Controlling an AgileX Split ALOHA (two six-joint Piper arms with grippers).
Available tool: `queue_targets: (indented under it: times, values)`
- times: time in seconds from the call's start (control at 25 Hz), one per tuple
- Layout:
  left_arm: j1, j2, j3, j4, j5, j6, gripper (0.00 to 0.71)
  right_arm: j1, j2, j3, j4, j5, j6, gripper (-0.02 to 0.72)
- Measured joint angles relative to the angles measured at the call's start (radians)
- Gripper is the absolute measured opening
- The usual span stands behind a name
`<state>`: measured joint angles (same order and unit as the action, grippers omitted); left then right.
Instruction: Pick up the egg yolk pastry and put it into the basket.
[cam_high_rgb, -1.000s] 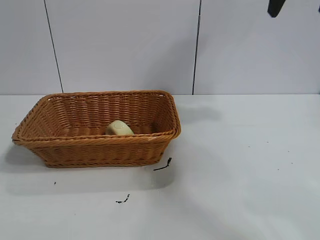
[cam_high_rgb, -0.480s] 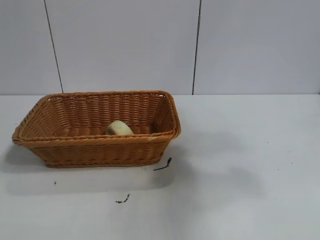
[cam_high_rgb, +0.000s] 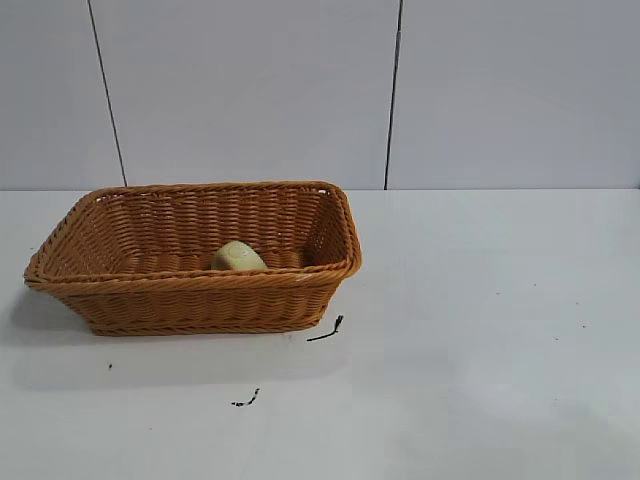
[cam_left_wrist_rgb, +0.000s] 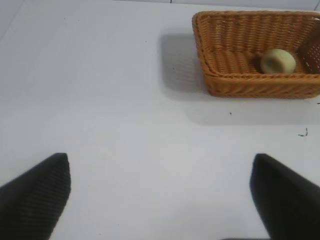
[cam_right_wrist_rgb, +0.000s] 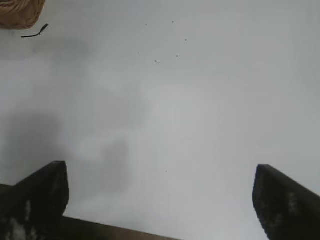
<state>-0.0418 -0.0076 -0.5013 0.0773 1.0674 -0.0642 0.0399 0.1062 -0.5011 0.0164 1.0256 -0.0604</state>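
In the exterior view, the egg yolk pastry (cam_high_rgb: 238, 256) lies inside the wicker basket (cam_high_rgb: 190, 283) on the white table (cam_high_rgb: 480, 330). In the left wrist view, the left gripper (cam_left_wrist_rgb: 160, 192) is spread wide and empty, well apart from the basket. In the right wrist view, the right gripper (cam_right_wrist_rgb: 160, 195) is also spread apart and empty above bare table, with a black scrap (cam_right_wrist_rgb: 35, 32) beside the basket corner.

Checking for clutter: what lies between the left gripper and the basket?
Only bare white table lies between the open left gripper and the basket, as the left wrist view shows. The egg yolk pastry sits inside.
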Motion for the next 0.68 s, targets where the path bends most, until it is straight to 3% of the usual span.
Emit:
queue_targets:
  times: [0.68]
  values:
    - [0.0,0.0,0.0,0.0,0.0,0.0,0.696,0.0,-0.111,0.0,0.004,0.0,0.0,0.693]
